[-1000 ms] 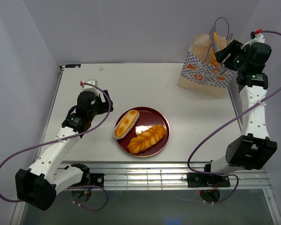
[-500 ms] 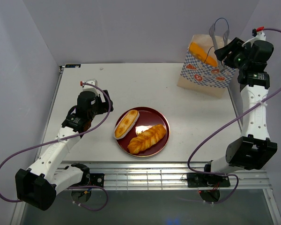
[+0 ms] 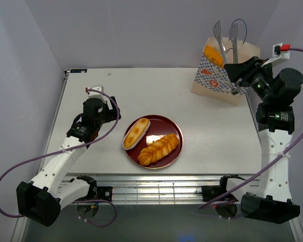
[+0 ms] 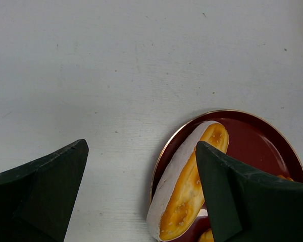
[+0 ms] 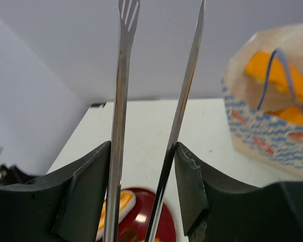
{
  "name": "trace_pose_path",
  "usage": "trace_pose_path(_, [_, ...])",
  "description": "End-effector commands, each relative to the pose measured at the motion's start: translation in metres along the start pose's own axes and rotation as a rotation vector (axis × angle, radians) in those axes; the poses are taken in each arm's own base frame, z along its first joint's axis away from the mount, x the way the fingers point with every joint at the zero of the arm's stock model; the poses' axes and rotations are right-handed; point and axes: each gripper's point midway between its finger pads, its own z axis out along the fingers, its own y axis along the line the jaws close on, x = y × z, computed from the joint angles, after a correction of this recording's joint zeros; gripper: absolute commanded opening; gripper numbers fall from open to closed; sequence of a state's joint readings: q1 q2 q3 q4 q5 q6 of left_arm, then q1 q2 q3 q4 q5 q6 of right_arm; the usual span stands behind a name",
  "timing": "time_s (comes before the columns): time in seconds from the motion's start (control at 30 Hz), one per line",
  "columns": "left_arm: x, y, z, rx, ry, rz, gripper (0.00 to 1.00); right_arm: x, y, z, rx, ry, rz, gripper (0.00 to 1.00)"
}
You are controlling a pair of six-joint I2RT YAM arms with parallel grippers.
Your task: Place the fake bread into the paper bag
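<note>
1. Two pieces of fake bread lie side by side on the red plate (image 3: 164, 125): an oval roll (image 3: 136, 133) and a braided loaf (image 3: 158, 149).
2. The right fingers (image 5: 86, 196) are clenched on the metal tongs (image 3: 219, 38), whose empty tips point up beside the paper bag (image 3: 217, 79) at the far right of the bench (image 3: 116, 91). The left fingers (image 4: 45, 176) are released and spread wide, hovering just left of the plate.
3. The next pick probably calls for tipping the tongs down and straddling one piece across its narrow width. Squeeze gently, since the glossy crust may slip, and let go only above the bag mouth, clear of the cord handles.
4. Count: one bag, with at least two orange pieces showing inside; one plate; one pair of tongs; two pieces left outside.
</note>
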State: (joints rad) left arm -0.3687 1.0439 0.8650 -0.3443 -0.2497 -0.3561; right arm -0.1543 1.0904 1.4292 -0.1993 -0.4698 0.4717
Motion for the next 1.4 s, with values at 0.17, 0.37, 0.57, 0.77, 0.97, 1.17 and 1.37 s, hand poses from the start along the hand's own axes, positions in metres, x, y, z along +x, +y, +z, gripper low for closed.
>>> trace_pose_path(0.17, [-0.022,0.001,-0.01,-0.015,-0.066,-0.009,0.98,0.157,0.033,-0.015,-0.125,0.255,0.019,0.56])
trace_pose_path(0.37, [-0.022,0.005,-0.008,-0.04,-0.067,-0.005,0.98,0.246,0.05,-0.043,-0.188,0.425,0.019,0.55])
trace_pose_path(0.57, [-0.02,0.006,-0.007,-0.042,-0.062,-0.001,0.98,0.285,0.059,-0.069,-0.235,0.55,-0.006,0.55])
trace_pose_path(0.77, [-0.02,0.007,-0.007,-0.05,-0.063,-0.001,0.98,0.295,0.052,-0.08,-0.192,0.573,-0.025,0.55])
trace_pose_path(0.97, [-0.021,0.007,-0.007,-0.052,-0.065,-0.005,0.98,0.285,0.023,-0.082,-0.036,0.492,-0.092,0.53])
trace_pose_path(1.17, [-0.022,0.01,-0.007,-0.064,-0.076,-0.004,0.98,0.28,-0.016,-0.083,0.147,0.397,-0.15,0.53])
trace_pose_path(1.37, [-0.024,0.019,-0.008,-0.113,-0.091,0.005,0.98,0.286,-0.048,-0.081,0.292,0.388,-0.221,0.54])
